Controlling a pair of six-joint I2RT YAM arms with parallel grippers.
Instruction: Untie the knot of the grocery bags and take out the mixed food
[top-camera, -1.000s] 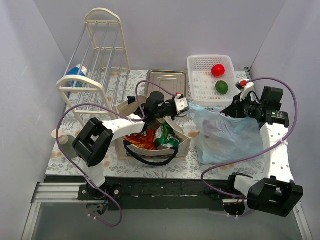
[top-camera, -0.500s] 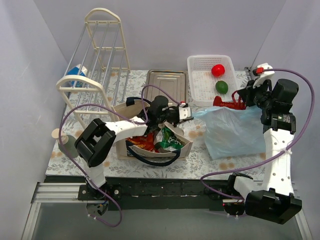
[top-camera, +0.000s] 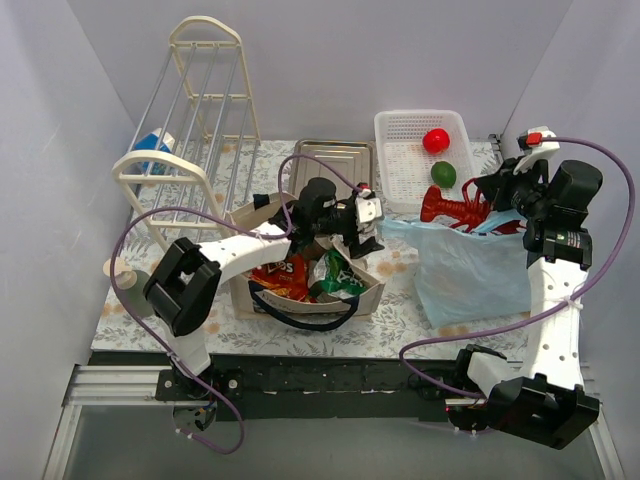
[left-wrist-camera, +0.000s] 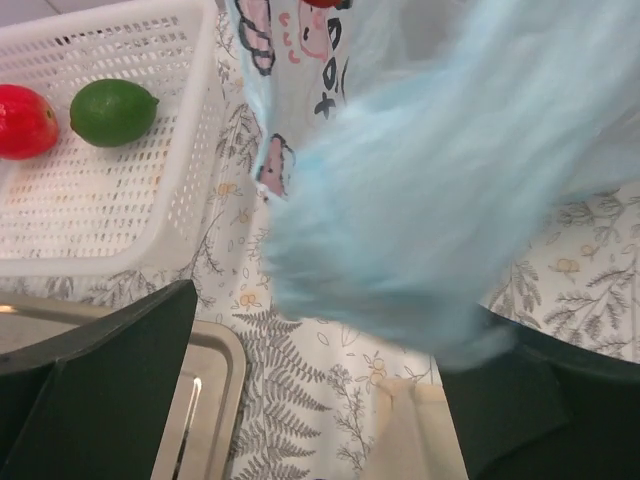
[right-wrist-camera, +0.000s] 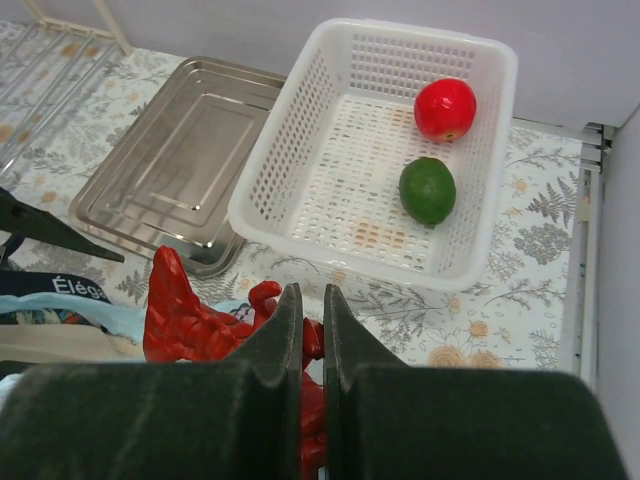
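Note:
The light-blue plastic bag (top-camera: 470, 268) stands open at the right, and the red toy lobster (top-camera: 448, 208) hangs over its top edge. My right gripper (top-camera: 488, 196) is shut on the lobster (right-wrist-camera: 188, 312), whose body shows between the fingers (right-wrist-camera: 285, 330). Beside the bag's left edge my left gripper (top-camera: 366, 228) is open and holds nothing; the bag (left-wrist-camera: 440, 200) is blurred in front of its wide-spread fingers (left-wrist-camera: 100, 390). The beige tote (top-camera: 262, 212) holds the Doritos bag (top-camera: 283, 276) and the green snack bag (top-camera: 336, 276). The apple (top-camera: 435, 140) and the green fruit (top-camera: 443, 174) lie in the white basket (top-camera: 400, 180).
A steel tray (top-camera: 335, 160) lies left of the basket. A cream wire rack (top-camera: 195, 110) stands at the back left, with a blue-and-white carton (top-camera: 150, 148) behind it. A grey-green bottle (top-camera: 130, 290) sits near the left table edge. Walls close in on both sides.
My right gripper lifted the red lobster partly out of the blue bag. My left gripper opened and let go of the bag's edge.

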